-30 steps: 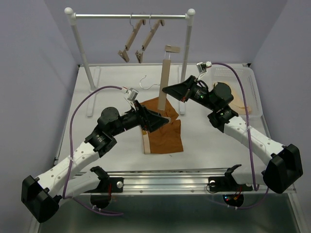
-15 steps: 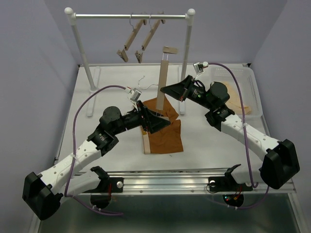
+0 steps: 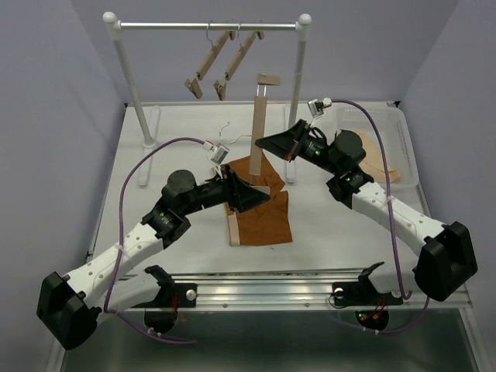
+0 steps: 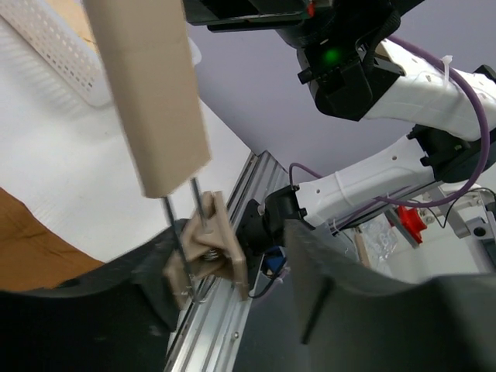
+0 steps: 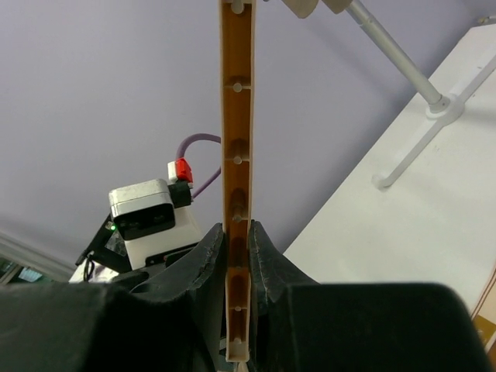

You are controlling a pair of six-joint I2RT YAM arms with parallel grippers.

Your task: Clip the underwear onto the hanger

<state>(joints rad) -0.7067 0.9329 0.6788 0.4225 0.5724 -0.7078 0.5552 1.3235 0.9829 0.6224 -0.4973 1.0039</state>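
The rust-brown underwear [image 3: 263, 213] lies flat mid-table, its tan waistband [image 3: 234, 229] on the left; a corner shows in the left wrist view [image 4: 31, 232]. The hanger [image 3: 260, 116], a light-wood bar, stands nearly upright over it, one clip on top [image 3: 271, 79]. My right gripper [image 3: 262, 143] is shut on the bar's middle, and the right wrist view shows the bar [image 5: 236, 116] pinched between both fingers [image 5: 236, 256]. My left gripper [image 3: 262, 195] is closing at the bar's lower end. In the left wrist view the lower clip [image 4: 208, 249] sits between its spread fingers [image 4: 232, 271], close to the left one.
A clothes rail [image 3: 205, 26] at the back carries two more wooden hangers [image 3: 225, 60]. A white basket [image 3: 403, 136] at the right holds pale cream garments [image 3: 384, 163]. The held hanger's wire hook [image 3: 231, 128] points left. A metal rail [image 3: 263, 291] runs along the near edge.
The right arm has held the hanger steady. The left arm has crept forward towards the hanger's lower clip, its gripper now closing.
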